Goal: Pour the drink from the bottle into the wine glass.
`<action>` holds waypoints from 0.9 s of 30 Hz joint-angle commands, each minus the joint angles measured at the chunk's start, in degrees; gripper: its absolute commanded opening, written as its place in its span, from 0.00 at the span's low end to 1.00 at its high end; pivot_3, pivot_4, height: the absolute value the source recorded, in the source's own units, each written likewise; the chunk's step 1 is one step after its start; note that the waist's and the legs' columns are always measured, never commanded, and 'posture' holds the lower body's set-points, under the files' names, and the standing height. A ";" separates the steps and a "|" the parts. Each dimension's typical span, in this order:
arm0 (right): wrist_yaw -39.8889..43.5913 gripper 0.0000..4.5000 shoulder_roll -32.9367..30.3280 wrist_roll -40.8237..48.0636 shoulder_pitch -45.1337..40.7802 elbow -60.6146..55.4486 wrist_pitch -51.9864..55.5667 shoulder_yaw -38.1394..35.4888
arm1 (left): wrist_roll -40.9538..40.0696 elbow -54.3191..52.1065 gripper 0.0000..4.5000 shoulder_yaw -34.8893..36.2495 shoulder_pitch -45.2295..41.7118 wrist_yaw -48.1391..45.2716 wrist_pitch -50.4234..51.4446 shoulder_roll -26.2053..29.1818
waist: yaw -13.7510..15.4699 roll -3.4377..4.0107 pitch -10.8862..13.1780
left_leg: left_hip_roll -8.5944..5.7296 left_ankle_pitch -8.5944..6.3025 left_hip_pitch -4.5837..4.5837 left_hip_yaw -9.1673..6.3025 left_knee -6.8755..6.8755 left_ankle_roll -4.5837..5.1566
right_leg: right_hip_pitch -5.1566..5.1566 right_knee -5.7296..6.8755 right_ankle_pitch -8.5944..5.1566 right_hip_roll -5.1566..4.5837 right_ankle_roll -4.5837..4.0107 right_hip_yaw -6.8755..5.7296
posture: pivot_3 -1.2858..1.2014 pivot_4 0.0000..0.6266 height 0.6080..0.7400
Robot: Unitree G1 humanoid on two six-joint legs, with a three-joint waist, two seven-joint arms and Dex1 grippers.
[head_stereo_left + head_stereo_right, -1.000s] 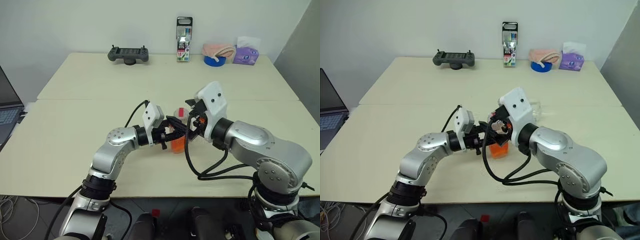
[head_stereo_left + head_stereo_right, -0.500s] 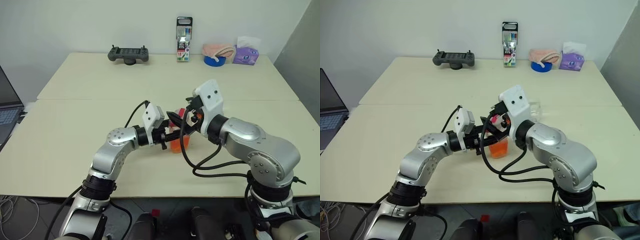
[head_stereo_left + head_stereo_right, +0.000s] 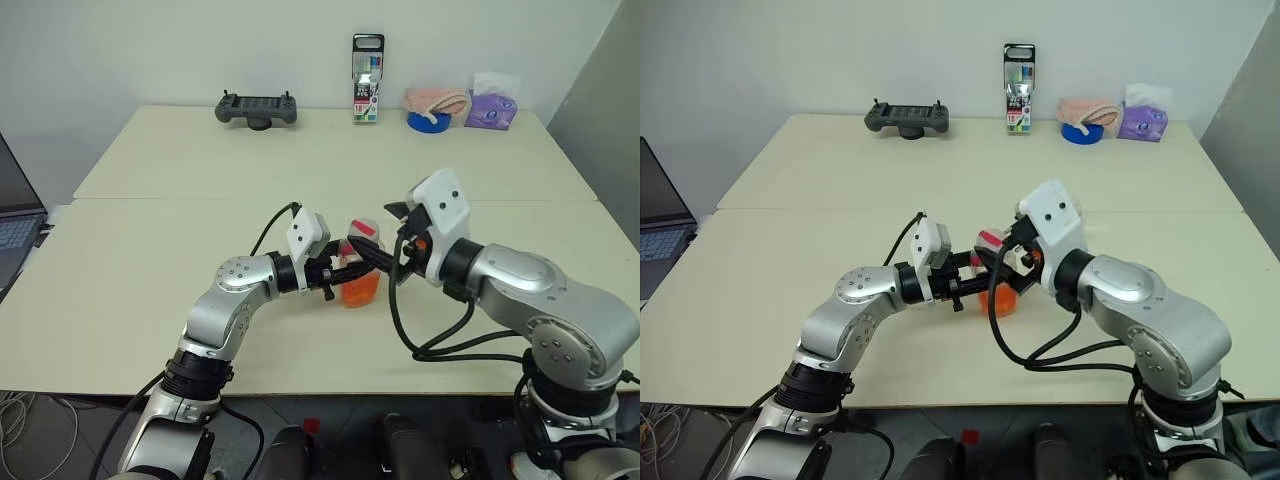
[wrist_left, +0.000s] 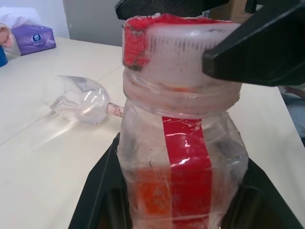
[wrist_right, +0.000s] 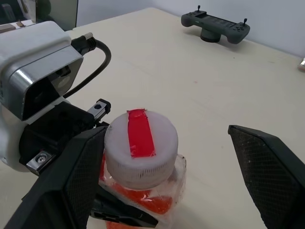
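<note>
Near the front middle of the cream table (image 3: pixel 150 250), the bottle (image 3: pixel 358 272) stands upright, long axis vertical, its white cap (image 5: pixel 140 145) crossed by red tape; no writing on it is legible. Orange-red drink (image 4: pixel 152 195) fills its lower part. Left gripper (image 3: pixel 345 272) is clamped on the bottle's body; right gripper (image 5: pixel 167 181) straddles the cap, fingers spread apart. Beyond, the wine glass (image 4: pixel 81 98) lies on its side.

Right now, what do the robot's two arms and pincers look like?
Both arms are glossy silver-grey metal with rounded joint housings and loose black cables. Each wrist carries a white boxy camera block. The left pincer and right pincer each have two flat, textured black fingers.
</note>
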 commanded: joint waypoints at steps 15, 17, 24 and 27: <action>5.25 0.95 -6.58 6.62 2.74 -3.76 -0.11 -6.96 | -0.36 -1.59 0.38 0.51 -1.15 -1.01 -1.94 0.85 | 0.04 0.00 0.00 | 0.00 0.00 0.00 0.01 0.00 0.00 | 0.01 -0.03 0.00 0.00 0.01 0.00 | 0.52 0.24 1.00; 6.12 0.95 -6.31 8.59 2.51 -4.37 -0.04 -7.30 | -0.27 -1.40 0.38 0.53 -1.24 -1.15 -1.97 0.81 | 0.04 0.00 0.00 | 0.00 0.00 0.00 0.00 0.00 0.00 | 0.01 -0.03 0.00 0.00 0.01 -0.01 | 0.52 0.24 1.00; 4.50 0.95 -4.29 11.89 2.02 -4.57 -0.01 -7.65 | 0.22 -0.38 0.38 0.86 -1.85 -0.69 -2.56 0.49 | 0.04 0.00 0.00 | 0.00 0.00 0.00 0.01 0.01 0.00 | 0.02 -0.03 0.00 0.00 0.01 0.00 | 0.52 0.24 1.00; 0.90 0.95 -0.46 12.46 0.59 -2.85 1.09 -8.59 | 0.33 -0.44 0.38 0.86 -1.81 -0.60 -2.67 0.43 | 0.00 0.00 0.00 | 0.02 0.00 0.01 0.01 0.00 0.00 | 0.01 -0.02 0.00 0.02 0.01 0.00 | 0.52 0.24 1.00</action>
